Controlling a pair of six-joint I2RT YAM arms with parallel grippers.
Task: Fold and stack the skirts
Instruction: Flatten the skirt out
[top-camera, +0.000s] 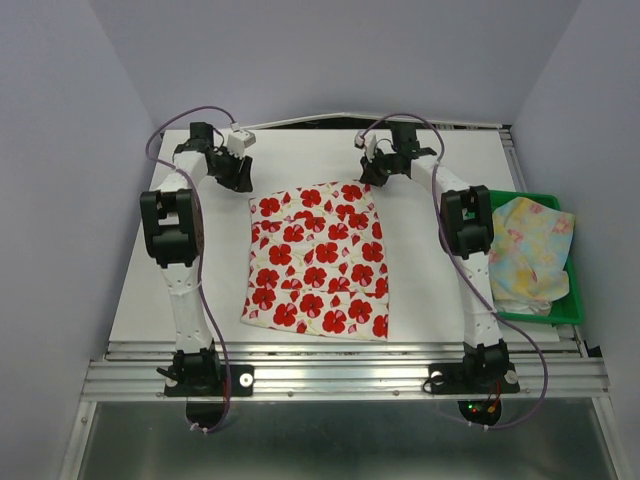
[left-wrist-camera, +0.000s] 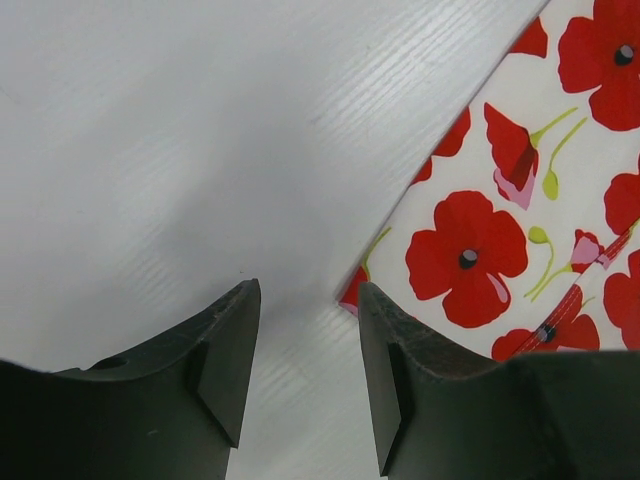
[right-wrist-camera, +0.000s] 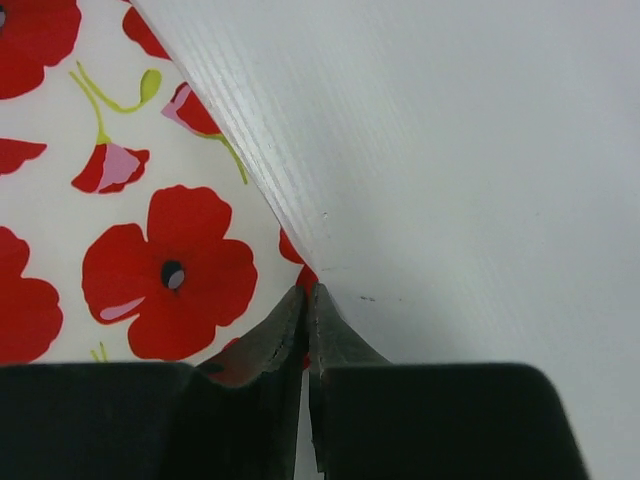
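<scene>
— Left tool (left-wrist-camera: 308, 292), how does it stand?
— Half open, low over the bare surface (left-wrist-camera: 180, 150). The far left corner of the red-flower skirt (left-wrist-camera: 480, 250) lies flat just beside its right finger, not between the two.
— And the right tool (right-wrist-camera: 307, 292)?
— Pressed together, pinching that skirt's far right corner; the cloth's edge runs straight into the tips.
— Where does the skirt lie overall?
— Flat in the middle of the surface, between the two arms, its far edge at the tools.
— The other one?
— The pale yellow skirt (top-camera: 530, 250) sits crumpled in the green tray (top-camera: 560, 318) at the right, well apart from both tools.
</scene>
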